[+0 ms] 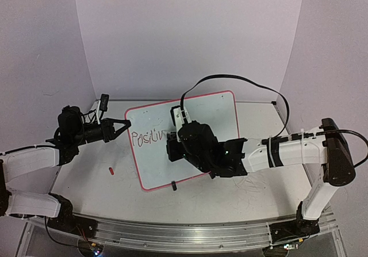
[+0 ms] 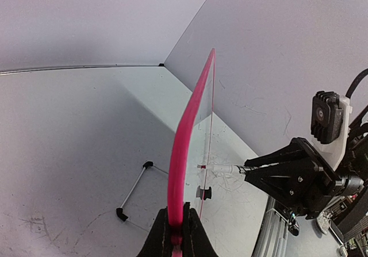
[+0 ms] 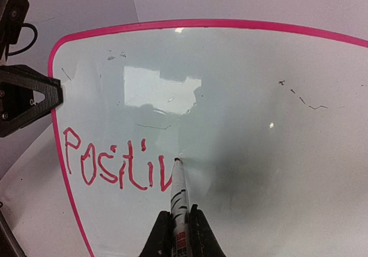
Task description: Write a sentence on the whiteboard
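Red sentence [image 3: 115,165] only reads "Positiv", rest is left to write. Marker [image 3: 177,182] sits clamped in the right gripper [image 3: 180,219], tip touching the whiteboard [image 3: 259,84] mid-table; left gripper [image 2: 175,231] pinches its pink rim.

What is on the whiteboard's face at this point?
Red lettering "Positiv", the marker tip at its last stroke, held in the right gripper. In the top view that gripper hides the letters' end.
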`<state>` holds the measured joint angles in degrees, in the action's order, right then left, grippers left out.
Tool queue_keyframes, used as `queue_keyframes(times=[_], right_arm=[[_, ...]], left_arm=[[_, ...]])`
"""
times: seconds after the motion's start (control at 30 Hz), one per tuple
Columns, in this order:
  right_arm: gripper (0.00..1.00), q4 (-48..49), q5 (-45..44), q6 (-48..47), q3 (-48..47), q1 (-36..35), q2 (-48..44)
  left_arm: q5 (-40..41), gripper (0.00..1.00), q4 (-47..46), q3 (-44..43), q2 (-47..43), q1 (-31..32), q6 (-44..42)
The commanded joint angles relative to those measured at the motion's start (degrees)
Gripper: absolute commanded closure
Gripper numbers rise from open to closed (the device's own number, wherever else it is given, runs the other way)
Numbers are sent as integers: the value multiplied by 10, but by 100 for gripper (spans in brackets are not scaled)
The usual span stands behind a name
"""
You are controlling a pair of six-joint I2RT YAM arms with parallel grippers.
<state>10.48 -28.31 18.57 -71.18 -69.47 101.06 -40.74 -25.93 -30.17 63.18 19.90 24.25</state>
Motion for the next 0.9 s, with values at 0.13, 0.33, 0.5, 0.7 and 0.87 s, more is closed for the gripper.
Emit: queue_keyframes(times=[0.13, 0.33, 0.5, 0.7, 0.87], right_arm=[[100, 43, 30, -9, 35, 2, -52], [100, 63, 62, 7, 40, 26, -48], [100, 67, 61, -4, 27, 26, -39], [100, 66, 56, -8, 18, 26, -31], [100, 27, 30, 8, 7, 26, -19]], left_arm=[[-8, 100, -21, -7, -10, 5, -20], [-11, 100, -21, -12, -7, 5, -19], [-8, 100, -20, -9, -11, 5, -19], [-10, 100, -19, -12, -4, 5, -21], [-9, 100, -19, -12, -4, 5, -21]])
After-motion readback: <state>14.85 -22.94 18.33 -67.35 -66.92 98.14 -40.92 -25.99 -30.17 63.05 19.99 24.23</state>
